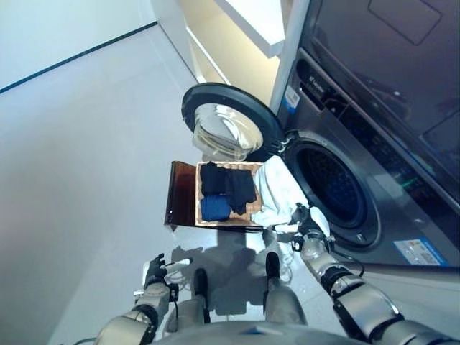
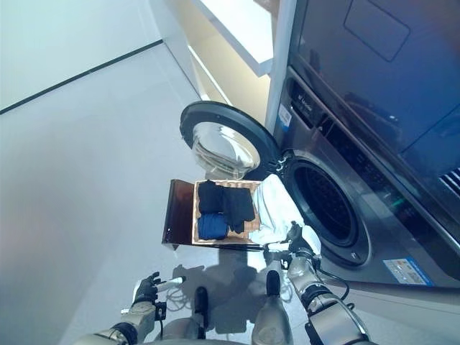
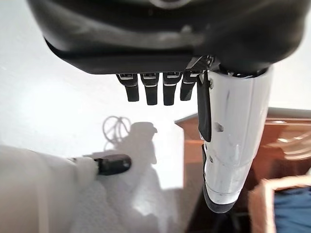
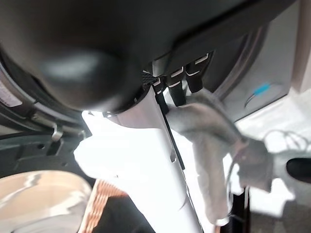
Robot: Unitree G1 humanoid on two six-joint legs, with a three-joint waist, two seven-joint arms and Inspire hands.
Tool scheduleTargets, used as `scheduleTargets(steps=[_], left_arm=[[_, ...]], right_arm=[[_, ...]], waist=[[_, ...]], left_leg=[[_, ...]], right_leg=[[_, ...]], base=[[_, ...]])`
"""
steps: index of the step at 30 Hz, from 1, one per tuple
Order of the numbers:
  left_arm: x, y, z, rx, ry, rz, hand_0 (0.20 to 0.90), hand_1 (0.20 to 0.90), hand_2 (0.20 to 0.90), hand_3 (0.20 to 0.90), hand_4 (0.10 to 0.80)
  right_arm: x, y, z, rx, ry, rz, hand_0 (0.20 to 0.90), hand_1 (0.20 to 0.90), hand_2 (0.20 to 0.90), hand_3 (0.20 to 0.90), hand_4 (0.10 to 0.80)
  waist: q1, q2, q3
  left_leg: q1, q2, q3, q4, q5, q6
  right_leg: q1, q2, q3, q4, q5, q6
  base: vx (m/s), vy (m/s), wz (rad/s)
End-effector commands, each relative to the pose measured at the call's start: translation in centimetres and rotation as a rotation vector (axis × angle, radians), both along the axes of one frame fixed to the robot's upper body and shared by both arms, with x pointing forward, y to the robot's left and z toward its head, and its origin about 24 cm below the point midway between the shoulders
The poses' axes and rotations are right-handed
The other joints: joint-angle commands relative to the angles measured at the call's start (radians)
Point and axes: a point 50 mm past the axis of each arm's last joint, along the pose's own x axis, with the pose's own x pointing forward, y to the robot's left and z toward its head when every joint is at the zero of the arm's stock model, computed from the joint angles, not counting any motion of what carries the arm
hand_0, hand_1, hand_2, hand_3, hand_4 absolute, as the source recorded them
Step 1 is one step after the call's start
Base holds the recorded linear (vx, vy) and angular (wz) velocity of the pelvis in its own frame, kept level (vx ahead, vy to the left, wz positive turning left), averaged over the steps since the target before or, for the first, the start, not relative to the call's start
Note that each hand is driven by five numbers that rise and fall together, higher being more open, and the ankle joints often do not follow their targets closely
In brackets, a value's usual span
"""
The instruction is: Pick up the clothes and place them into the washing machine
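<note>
Right hand (image 1: 307, 228) has its fingers spread open at a white cloth (image 1: 277, 190) by the washer (image 1: 338, 187) opening. Left hand (image 1: 155, 272) hangs low over the floor, fingers relaxed, holding nothing. Dark clothes (image 1: 226, 183) sit in the basket (image 1: 255, 208).

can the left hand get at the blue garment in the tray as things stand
Probably yes, with a reach. The left hand hangs open and empty, low beside the tray. The blue garment lies uncovered at the tray's near end, nothing between. The right hand is open at the white cloth, clear of that path.
</note>
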Motion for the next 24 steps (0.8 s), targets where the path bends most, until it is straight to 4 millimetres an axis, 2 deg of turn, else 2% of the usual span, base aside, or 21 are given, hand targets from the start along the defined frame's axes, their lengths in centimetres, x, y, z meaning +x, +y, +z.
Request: scheduleTargets(steps=[1,5,13,20,24], left_arm=[[1.6,1.6,1.0,0.076,-0.054,0.015,0.9,0.9,0.9,0.9,0.8],[1.6,1.6,1.0,0.075,-0.058,0.041,0.9,0.9,0.9,0.9,0.8],[1.0,1.9,0.7,0.097,-0.014,0.024,0.9,0.9,0.9,0.9,0.8],[0.6,2.6,0.7,0.132,0.008,0.019,0.9,0.9,0.9,0.9,0.8],[0.1,3.1,0.6,0.137,0.027,0.034,0.9,0.9,0.9,0.9,0.8]], right_arm=[[5.8,1.4,6.1,-0.009,-0.273,0.04,0.9,0.9,0.9,0.9,0.8],[6.7,1.8,7.5,-0.007,-0.34,0.043,0.9,0.9,0.9,0.9,0.8],[5.3,2.3,5.6,0.017,-0.28,0.051,0.9,0.9,0.9,0.9,0.8],[4.7,2.0,6.2,0.014,-0.342,0.078,0.9,0.9,0.9,0.9,0.8],[3.8,1.8,5.5,0.011,-0.329,0.072,0.9,0.9,0.9,0.9,0.8]], waist=[[0.02,-0.047,0.03],[0.025,-0.044,0.042],[0.025,-0.077,0.016],[0.004,-0.108,-0.016],[-0.003,-0.122,-0.037]], left_leg=[[-0.011,0.015,-0.05,-0.007,-0.011,-0.036],[-0.023,0.015,-0.062,-0.008,-0.004,-0.039],[0.01,0.018,-0.062,-0.008,-0.026,-0.034],[0.052,0.021,-0.037,-0.008,-0.049,-0.032],[0.071,0.024,-0.021,-0.008,-0.06,-0.034]], right_leg=[[-0.06,-0.09,0.032,0.151,-0.079,0.054],[-0.061,-0.093,0.027,0.152,-0.077,0.057],[-0.016,-0.096,0.014,0.137,-0.076,0.063],[0.007,-0.097,0.032,0.124,-0.07,0.071],[0.023,-0.094,0.041,0.098,-0.061,0.073]], base=[[-0.019,0.018,0.05],[-0.002,0.016,0.09],[0.014,0.006,0.04],[-0.009,0.034,-0.08],[-0.003,0.026,-0.09]])
